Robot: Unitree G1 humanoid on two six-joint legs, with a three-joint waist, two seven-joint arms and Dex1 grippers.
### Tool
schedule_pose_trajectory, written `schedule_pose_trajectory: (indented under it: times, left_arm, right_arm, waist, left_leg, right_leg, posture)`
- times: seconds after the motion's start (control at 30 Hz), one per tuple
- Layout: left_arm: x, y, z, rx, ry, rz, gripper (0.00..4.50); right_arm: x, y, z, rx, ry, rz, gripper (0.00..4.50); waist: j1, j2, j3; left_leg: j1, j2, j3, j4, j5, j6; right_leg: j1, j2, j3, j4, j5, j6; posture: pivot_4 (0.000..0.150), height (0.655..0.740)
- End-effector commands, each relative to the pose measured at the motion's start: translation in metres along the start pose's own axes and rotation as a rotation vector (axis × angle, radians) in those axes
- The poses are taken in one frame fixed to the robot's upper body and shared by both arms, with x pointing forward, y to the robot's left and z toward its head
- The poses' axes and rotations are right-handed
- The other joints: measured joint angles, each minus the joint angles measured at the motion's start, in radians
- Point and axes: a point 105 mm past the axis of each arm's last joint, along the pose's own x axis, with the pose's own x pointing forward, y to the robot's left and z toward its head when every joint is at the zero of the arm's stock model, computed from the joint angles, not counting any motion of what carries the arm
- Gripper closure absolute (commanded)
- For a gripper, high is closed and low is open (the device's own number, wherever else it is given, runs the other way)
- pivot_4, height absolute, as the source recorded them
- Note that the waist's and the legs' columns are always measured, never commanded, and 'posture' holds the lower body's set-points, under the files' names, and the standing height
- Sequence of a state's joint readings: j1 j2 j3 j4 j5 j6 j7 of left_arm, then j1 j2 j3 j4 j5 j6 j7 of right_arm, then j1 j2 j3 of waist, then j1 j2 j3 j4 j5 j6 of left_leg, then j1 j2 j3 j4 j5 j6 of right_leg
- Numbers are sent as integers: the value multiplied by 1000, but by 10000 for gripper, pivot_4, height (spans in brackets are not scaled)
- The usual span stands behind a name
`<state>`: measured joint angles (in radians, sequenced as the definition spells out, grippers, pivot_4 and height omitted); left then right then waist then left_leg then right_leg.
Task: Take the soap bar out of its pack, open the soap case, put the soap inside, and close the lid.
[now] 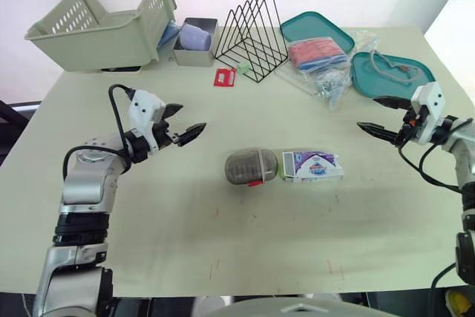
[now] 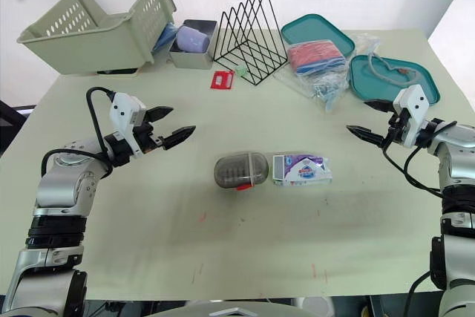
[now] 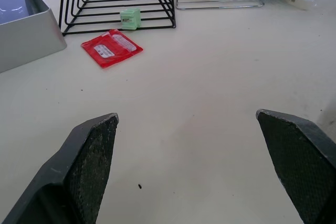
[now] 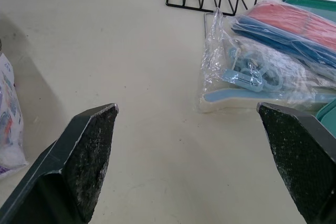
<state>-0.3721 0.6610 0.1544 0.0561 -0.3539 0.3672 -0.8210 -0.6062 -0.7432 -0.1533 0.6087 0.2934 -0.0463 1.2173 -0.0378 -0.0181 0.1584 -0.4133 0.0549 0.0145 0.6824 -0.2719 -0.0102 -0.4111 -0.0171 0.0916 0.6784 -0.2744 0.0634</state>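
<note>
Left tool [image 1: 189, 118]: 1, fingers spread, empty, raised over table [image 1: 223, 250]. Right tool [image 1: 369, 113]: 1, likewise spread, empty. Soap pack [image 1: 312, 165]: 1, flat on table between both tools, nearer right tool, apparently unopened. Soap case [image 1: 251, 166]: 1, lid shut, touching pack on side toward left tool. Central placement probably for reach by either tool. Beyond tools: wire rack [image 1: 252, 38] 1, basket [image 1: 96, 31] 1
</note>
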Motion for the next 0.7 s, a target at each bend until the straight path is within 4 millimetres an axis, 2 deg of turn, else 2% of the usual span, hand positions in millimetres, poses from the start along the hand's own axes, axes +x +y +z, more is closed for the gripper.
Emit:
schedule_pose_trajectory:
  times: [0.03,0.4,0.7]
  left_arm:
    - [-4,5,11,44,-24,20,0]
    - [-6,5,8,34,-39,3,0]
    - [-2,1,0,-29,-27,-27,0]
  right_arm:
    - [1,-5,11,-19,-20,-15,523]
    - [-5,4,3,-65,19,83,523]
    - [-5,12,9,-73,-4,178,523]
  waist:
    - [0,0,0]
    - [-1,0,0]
    - [-1,0,0]
  left_leg:
    - [0,0,0,0,0,0]
    - [0,0,0,0,0,0]
    - [0,0,0,0,0,0]
  right_leg:
    - [0,0,0,0,0,0]
    - [0,0,0,0,0,0]
    - [0,0,0,0,0,0]
  posture:
    - [1500,7400]
    - [1500,7400]
    - [1500,7400]
